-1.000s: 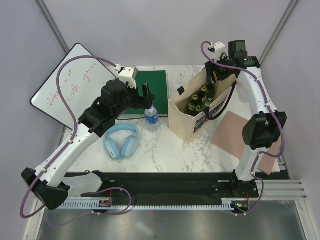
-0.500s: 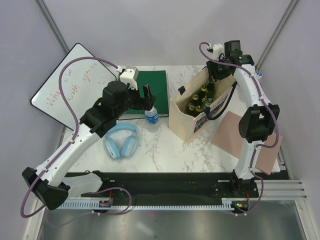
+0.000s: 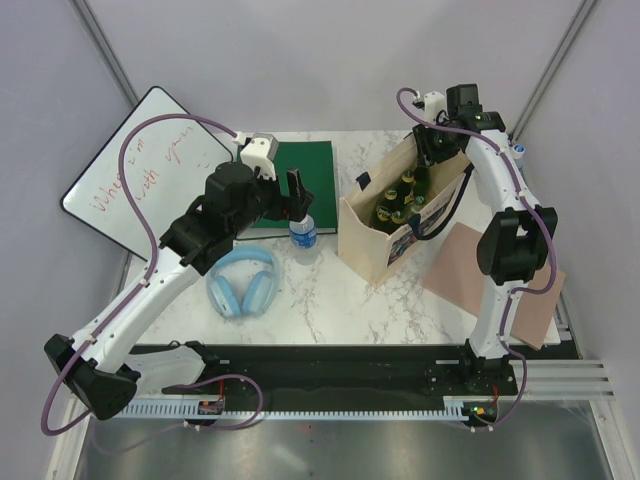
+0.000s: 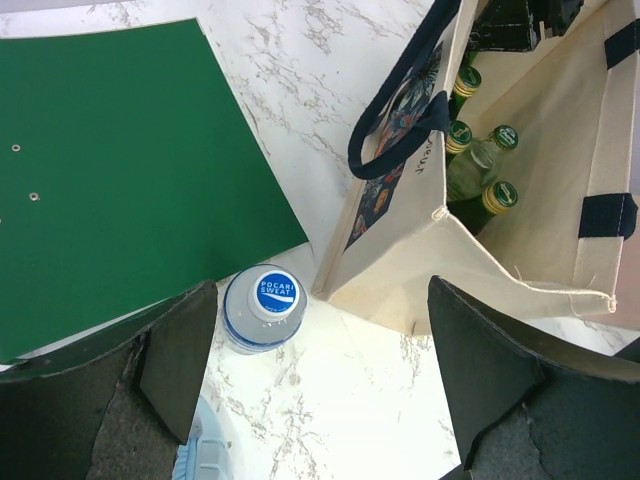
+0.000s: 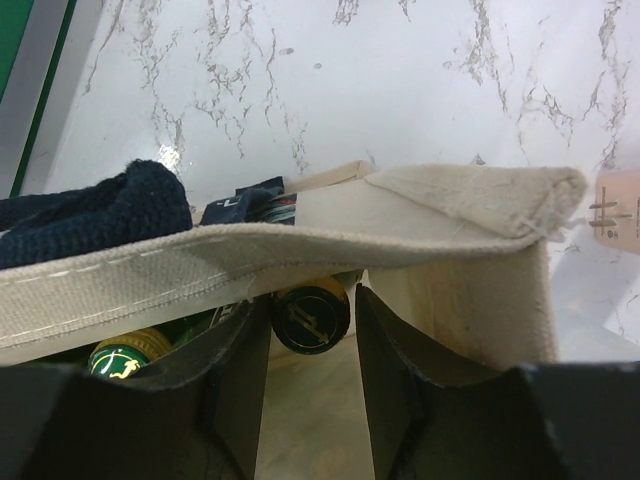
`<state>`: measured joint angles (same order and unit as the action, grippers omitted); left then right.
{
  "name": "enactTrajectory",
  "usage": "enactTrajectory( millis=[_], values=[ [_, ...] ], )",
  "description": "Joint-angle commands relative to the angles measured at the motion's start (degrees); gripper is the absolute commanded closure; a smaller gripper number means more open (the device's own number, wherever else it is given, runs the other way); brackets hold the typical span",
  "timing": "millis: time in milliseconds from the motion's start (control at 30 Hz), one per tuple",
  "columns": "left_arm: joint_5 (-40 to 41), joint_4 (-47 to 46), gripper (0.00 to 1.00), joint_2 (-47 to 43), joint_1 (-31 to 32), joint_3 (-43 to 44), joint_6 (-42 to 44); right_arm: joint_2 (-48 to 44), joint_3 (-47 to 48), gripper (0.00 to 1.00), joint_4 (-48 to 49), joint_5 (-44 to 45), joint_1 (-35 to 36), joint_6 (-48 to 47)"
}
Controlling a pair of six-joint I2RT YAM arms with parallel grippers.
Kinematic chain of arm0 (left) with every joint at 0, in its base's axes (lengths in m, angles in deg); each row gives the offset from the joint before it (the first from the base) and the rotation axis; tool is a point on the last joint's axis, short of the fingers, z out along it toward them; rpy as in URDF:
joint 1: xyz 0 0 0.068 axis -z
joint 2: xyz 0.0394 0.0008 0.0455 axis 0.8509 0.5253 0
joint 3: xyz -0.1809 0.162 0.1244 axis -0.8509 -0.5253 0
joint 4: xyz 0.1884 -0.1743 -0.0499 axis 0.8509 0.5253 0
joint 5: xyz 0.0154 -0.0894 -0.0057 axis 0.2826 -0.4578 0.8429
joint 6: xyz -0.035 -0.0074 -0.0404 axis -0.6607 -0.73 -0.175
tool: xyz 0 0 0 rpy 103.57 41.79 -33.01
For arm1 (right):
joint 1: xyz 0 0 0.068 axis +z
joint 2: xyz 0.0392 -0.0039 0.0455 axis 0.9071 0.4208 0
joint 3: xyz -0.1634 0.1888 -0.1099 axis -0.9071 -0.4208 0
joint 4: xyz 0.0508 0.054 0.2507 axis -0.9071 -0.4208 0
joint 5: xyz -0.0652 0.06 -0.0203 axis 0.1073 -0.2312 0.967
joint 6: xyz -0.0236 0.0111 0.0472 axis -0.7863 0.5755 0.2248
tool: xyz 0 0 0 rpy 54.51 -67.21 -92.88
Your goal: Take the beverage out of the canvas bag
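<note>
The beige canvas bag (image 3: 365, 240) stands open on the marble table, right of centre, with several green bottles (image 3: 395, 205) upright inside. My right gripper (image 3: 437, 150) is lowered into the bag's far corner. In the right wrist view its jaws (image 5: 310, 345) are open and straddle a dark bottle cap (image 5: 312, 316) just under the bag's rim (image 5: 400, 220), with a small gap. My left gripper (image 3: 297, 195) is wide open and empty above the table, near a Pocari Sweat bottle (image 4: 262, 305).
A green binder (image 3: 300, 170) lies at the back, blue headphones (image 3: 243, 282) in front of it. A whiteboard (image 3: 140, 165) leans at the left. A pink board (image 3: 465, 262) lies right of the bag. The Pocari bottle (image 3: 303, 233) stands left of the bag.
My right wrist has shifted slightly left and settled over the bag's far corner. The left arm has barely moved.
</note>
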<state>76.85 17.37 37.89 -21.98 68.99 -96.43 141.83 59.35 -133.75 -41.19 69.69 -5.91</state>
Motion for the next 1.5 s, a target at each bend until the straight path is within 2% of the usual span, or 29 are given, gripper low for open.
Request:
enactTrajectory(
  millis=[0, 200, 367, 500, 700, 1000, 1467],
  values=[
    [-0.5, -2.8, 0.08, -0.1, -0.3, 0.0, -1.9, 0.9, -0.2, 0.54, 1.1, 0.6, 0.0, 0.4],
    [-0.9, -2.8, 0.08, -0.3, -0.3, 0.0, -2.1, 1.3, -0.1, 0.6, 1.1, 0.0, 0.0, 0.5],
    [-2.3, -3.0, 0.08, -0.3, -0.3, 0.2, -2.7, 1.1, -0.8, 0.72, 0.6, -0.5, 0.0, 0.0],
    [-3.1, -3.7, 0.08, -0.3, -0.3, 0.3, -3.5, 0.6, -0.2, 0.85, -0.1, -1.8, -0.1, -0.4],
    [-4.1, -3.9, 0.09, -0.2, -0.3, 0.2, -4.1, -1.2, 4.0, 1.0, -0.4, -2.6, -0.3, -0.9],
    [-5.6, -4.4, 0.09, 1.3, -0.3, 2.0, -4.6, -5.1, 10.3, 1.0, 0.5, -6.5, -1.3, 0.6],
    [-12.6, -6.9, 0.09, 4.0, -0.1, 3.8, -6.9, -12.1, 16.2, 1.0, 3.2, -8.8, -1.8, 3.2]
  ],
)
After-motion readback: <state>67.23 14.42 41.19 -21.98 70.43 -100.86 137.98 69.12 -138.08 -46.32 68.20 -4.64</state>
